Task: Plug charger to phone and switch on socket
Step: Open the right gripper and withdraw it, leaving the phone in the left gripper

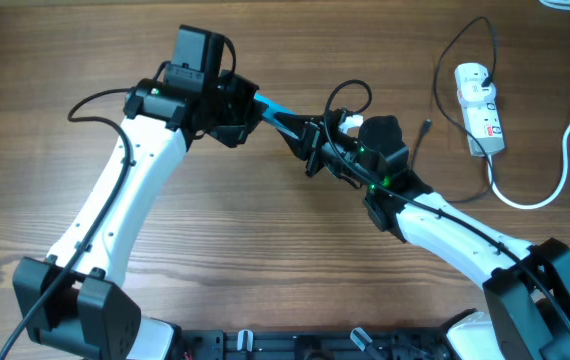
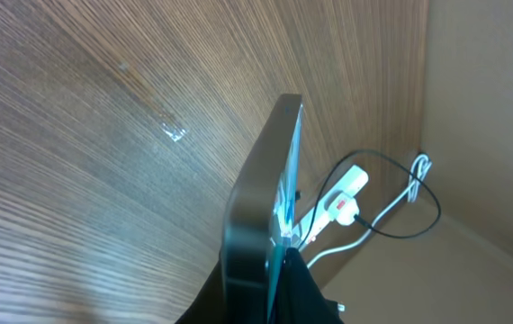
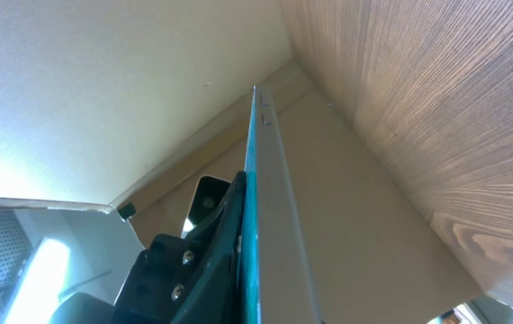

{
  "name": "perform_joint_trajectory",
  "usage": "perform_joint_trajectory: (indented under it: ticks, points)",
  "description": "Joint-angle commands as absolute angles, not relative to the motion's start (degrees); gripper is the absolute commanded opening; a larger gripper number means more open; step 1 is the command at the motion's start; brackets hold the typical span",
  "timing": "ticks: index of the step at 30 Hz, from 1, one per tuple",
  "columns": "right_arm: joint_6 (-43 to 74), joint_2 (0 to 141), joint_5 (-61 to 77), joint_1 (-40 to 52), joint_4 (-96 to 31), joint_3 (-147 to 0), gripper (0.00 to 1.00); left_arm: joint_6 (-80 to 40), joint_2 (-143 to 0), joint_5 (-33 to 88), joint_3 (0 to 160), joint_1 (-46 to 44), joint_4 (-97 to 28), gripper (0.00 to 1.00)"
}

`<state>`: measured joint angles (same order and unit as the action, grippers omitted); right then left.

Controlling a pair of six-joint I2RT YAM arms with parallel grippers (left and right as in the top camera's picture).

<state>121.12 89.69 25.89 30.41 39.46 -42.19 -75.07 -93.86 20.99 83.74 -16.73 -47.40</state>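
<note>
The phone (image 1: 277, 108) hangs edge-on above the table's middle, its cyan screen showing as a thin strip. My left gripper (image 1: 248, 108) is shut on its left end and my right gripper (image 1: 310, 140) is shut on its right end. In the left wrist view the phone (image 2: 256, 207) rises from my left gripper (image 2: 279, 270). In the right wrist view its grey edge (image 3: 279, 207) runs up from my right gripper (image 3: 256, 288). The socket (image 1: 480, 108) lies at the far right. The charger (image 1: 490, 170) trails from it, its dark tip (image 1: 426, 126) loose on the table.
A thick white cord (image 1: 565, 130) curves off the socket toward the table's right edge. The socket (image 2: 346, 193) and the charger's black loop (image 2: 418, 207) show beyond the phone in the left wrist view. Bare wood lies in front of and to the left of both arms.
</note>
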Motion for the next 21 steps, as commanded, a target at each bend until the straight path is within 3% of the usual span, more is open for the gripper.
perform_joint_trajectory:
  ticks: [1, 7, 10, 12, 15, 18, 21]
  points:
    - [118.69, 89.47, 30.96, 31.66, 39.79, -42.74, 0.06, -74.06, -94.87, 21.06, 84.23, -13.85, -48.14, 0.04]
    - [118.72, 89.47, 30.92, 31.66, 39.83, -42.74, 0.05, -74.37, -94.87, 23.59, 84.23, -12.84, -45.21, 0.04]
    - [118.72, 89.47, 30.92, 31.66, 41.28, -42.74, 0.05, -74.11, -94.87, 24.23, 84.23, -12.84, -44.88, 0.18]
    - [118.69, 89.47, 30.92, 31.66, 43.97, -42.74, 0.04, -73.73, -94.87, 24.23, 84.23, -12.88, -45.04, 0.2]
    - [118.72, 89.47, 30.92, 31.66, 45.52, -42.74, 0.05, -73.76, -94.87, 24.23, 84.23, -12.97, -45.17, 0.19]
    - [118.69, 89.47, 30.98, 31.66, 45.41, -42.74, 0.04, -73.76, -94.87, 24.23, 84.23, -13.02, -45.17, 0.06]
    - [118.69, 89.47, 30.92, 31.66, 45.41, -42.74, 0.05, -73.76, -94.87, 24.23, 84.23, -13.02, -45.17, 0.04]
